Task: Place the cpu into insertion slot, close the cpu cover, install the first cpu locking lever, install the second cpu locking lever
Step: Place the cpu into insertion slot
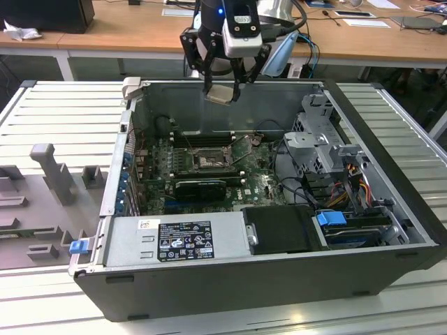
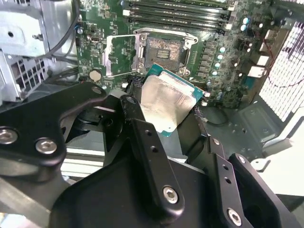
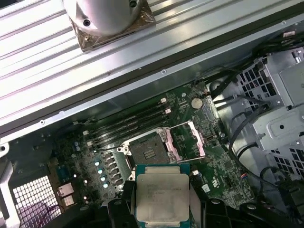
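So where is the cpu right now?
The cpu is clamped in the claw, in the air over the far wall of the computer case, above and apart from the insertion slot, top centre of the exterior view.

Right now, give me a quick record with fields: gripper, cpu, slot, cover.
gripper: shut on cpu, high over the open case
cpu: held in the air, metal top tilted, not yet in slot
slot: uncovered, nothing seated in it
cover: swung open, lying beside the slot
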You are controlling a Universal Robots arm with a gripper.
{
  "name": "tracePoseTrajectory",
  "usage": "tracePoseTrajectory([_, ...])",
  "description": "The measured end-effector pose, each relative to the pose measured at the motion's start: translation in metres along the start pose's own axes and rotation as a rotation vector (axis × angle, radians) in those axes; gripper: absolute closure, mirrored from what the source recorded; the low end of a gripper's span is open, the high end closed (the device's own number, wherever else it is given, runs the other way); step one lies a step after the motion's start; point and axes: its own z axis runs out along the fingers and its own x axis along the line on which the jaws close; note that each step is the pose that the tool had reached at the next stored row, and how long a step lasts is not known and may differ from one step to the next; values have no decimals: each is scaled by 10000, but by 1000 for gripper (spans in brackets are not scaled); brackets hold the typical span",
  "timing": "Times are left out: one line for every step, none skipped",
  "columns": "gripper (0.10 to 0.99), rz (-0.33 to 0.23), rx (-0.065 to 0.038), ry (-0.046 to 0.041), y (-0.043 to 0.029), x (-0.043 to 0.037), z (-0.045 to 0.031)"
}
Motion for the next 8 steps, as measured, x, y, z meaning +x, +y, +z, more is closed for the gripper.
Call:
tracePoseTrajectory([545, 254, -3, -23, 0, 0, 2])
tracePoseTrajectory([545, 406, -4, -37, 0, 0, 4])
tracePoseTrajectory([545, 667, -7, -61, 0, 0, 6])
tracePoseTrajectory([545, 926, -9, -85, 0, 0, 8])
tracePoseTrajectory([545, 1194, -12, -109, -1, 0, 11])
tracePoseTrajectory([545, 1519, -16, -139, -1, 0, 14])
tracePoseTrajectory([545, 1660, -18, -152, -1, -1, 15])
tracePoseTrajectory([545, 1952, -21, -177, -1, 0, 17])
